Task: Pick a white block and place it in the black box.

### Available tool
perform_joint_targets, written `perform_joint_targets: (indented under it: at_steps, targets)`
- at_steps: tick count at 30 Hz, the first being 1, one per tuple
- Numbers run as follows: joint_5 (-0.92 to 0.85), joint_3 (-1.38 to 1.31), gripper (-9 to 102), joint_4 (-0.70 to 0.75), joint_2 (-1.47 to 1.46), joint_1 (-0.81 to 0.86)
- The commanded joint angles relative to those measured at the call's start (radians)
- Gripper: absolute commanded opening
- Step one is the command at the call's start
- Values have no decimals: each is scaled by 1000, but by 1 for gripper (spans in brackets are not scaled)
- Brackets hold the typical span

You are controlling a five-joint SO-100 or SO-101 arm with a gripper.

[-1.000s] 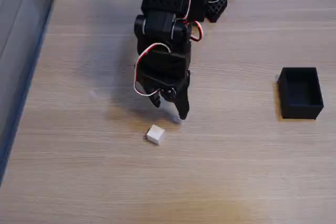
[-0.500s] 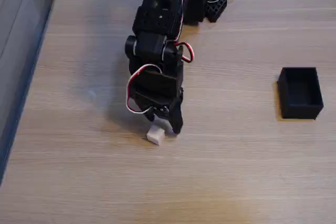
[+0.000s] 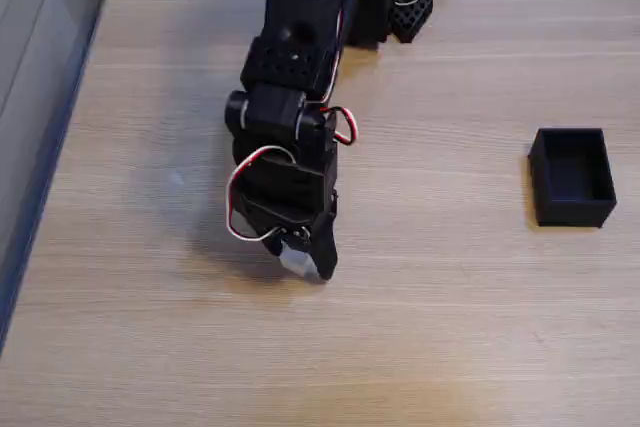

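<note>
Wood-grain table, matte black box

block under the gripper tip, left of table centre in the fixed view | box well apart, far right

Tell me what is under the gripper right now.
Under the gripper a corner of the white block shows on the table. The rest of the block is covered by the black fingers, so whether they are touching it cannot be seen.
</note>
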Motion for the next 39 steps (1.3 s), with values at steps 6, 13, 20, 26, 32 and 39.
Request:
perform_joint_targets:
  at_steps: [6,13,20,26,32,39]
  targets:
    - [-9,-31,28,48,5,14]
    - [6,-38,12,43,9,3]
    - [-28,-3,0,51,61,5]
    - [-204,328,0,28,348,18]
    - [-377,736,0,34,744,-23]
    - [-410,1012,0,84,1120,-238]
